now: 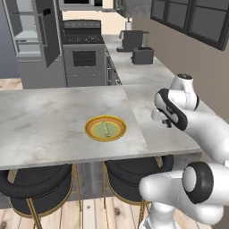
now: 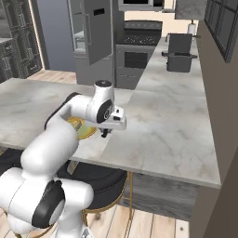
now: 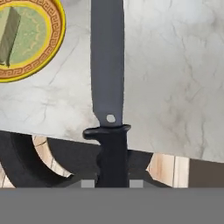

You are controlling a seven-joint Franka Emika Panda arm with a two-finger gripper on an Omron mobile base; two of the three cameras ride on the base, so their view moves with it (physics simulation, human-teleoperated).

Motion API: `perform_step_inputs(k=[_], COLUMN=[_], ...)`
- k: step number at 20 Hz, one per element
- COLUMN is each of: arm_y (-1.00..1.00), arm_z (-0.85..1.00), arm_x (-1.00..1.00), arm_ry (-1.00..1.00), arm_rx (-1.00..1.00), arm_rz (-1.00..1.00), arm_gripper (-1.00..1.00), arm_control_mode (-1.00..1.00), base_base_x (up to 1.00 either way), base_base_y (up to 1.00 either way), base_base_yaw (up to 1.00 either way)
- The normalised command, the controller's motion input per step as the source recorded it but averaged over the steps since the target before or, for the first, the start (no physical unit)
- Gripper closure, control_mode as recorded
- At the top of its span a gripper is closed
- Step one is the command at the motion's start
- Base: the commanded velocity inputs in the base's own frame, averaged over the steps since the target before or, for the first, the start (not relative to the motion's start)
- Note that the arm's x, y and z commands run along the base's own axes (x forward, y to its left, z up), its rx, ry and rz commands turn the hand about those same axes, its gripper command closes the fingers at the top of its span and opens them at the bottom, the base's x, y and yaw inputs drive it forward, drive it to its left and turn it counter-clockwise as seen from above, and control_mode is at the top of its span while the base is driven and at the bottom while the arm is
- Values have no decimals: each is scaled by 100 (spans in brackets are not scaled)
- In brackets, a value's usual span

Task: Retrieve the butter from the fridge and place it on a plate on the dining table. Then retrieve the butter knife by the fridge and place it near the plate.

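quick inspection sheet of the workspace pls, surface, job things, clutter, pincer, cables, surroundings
surface: grey-white marble dining table, bare apart from the plate
job's things: pale-yellow butter stick lies on the round orange-rimmed plate; dark slim butter knife is held above the table edge, right of the plate
clutter: nothing seen
pincer: pincer shut on the knife handle
cables: nothing seen
surroundings: grey metal fridge door open; black round stools under the table

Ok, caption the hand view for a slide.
Pincer holds the butter knife above the dining table, beside the plate with the butter.
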Motion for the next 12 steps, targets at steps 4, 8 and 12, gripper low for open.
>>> perform_step_inputs(k=[4, 8, 12], arm_y=[16, 34, 36], arm_z=[-20, -47, -49], arm_x=[97, 87, 79], arm_ry=[17, 14, 12], arm_rx=[0, 0, 0], arm_rz=[-16, -27, -27], arm_gripper=[100, 100, 100], arm_control_mode=[-100, -100, -100], base_base_x=[0, 0, 0], base_base_y=[0, 0, 0], base_base_yaw=[0, 0, 0])
